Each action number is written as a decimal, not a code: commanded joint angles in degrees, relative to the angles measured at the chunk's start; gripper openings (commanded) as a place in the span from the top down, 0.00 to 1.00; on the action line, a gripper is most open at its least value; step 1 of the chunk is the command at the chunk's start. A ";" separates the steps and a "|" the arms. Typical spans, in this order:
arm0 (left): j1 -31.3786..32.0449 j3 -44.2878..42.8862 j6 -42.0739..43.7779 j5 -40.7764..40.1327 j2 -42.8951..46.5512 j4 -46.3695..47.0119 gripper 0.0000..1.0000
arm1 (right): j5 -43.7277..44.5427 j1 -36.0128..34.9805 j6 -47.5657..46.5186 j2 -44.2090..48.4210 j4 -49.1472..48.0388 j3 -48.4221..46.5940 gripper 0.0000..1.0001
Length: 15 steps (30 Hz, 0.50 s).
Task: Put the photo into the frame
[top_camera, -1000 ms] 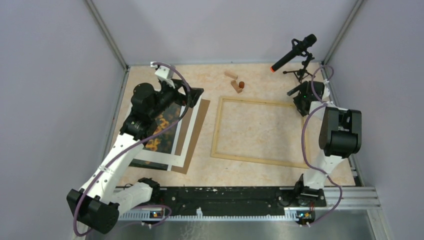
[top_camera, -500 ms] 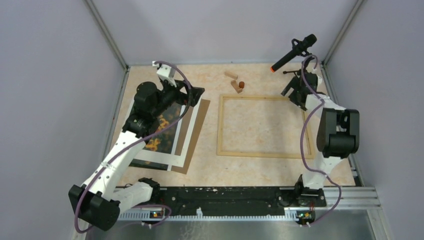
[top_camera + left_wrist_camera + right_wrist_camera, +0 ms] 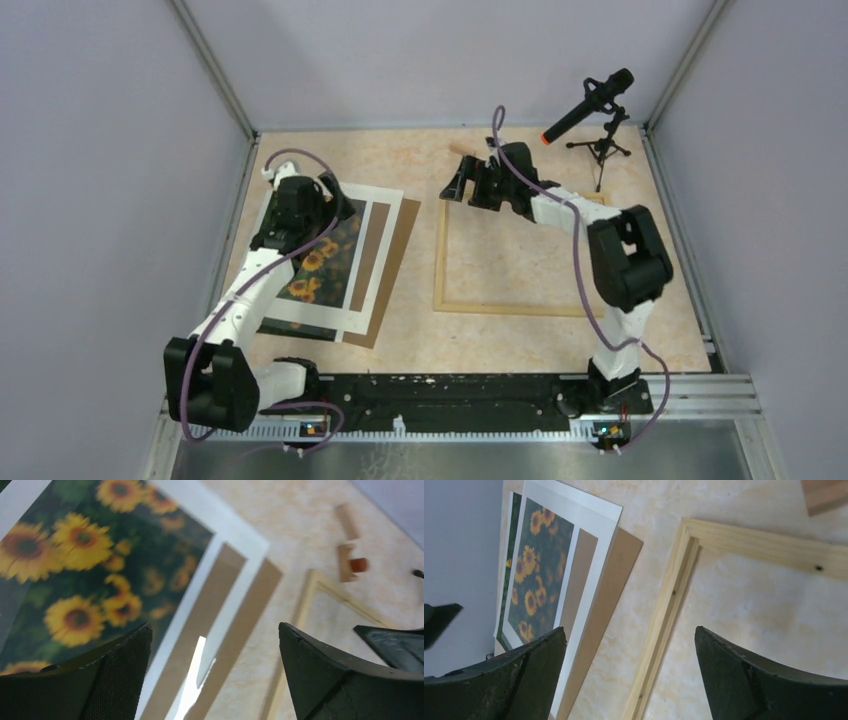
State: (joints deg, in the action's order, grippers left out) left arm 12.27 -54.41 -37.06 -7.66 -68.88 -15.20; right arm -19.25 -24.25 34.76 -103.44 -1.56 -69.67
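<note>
Left pincer (image 3: 215, 650), spread, should nip the photo (image 3: 75, 580) edge left of it; right pincer (image 3: 631, 655), spread, hovers above the frame (image 3: 669, 605).

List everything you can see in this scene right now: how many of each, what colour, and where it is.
photo: one, yellow-orange sunflowers on dark green, left side, showing through the mat's opening
white mat: one, white, lying on the backing board
backing board: one, brown, bottom of the left stack, sticking out toward the frame
frame: one, pale wood, empty, flat, right of centre
small wooden pieces: three, two pale and one reddish-brown, beyond the frame's far rail
microphone: one, black with an orange tip, on a tripod, far right corner
table: one, beige marbled
left gripper: one, black, open, above the stack
right gripper: one, black, open, above the frame's far left corner
</note>
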 commanded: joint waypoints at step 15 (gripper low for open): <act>-8.52 16.03 -8.03 9.47 -4.35 1.13 0.02 | -7.29 -6.35 -2.48 -42.79 12.96 -54.61 0.21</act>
State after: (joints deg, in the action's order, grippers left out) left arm 4.36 -40.80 -43.22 0.01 -72.01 -16.73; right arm -26.26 -28.84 34.24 -142.06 5.89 -115.59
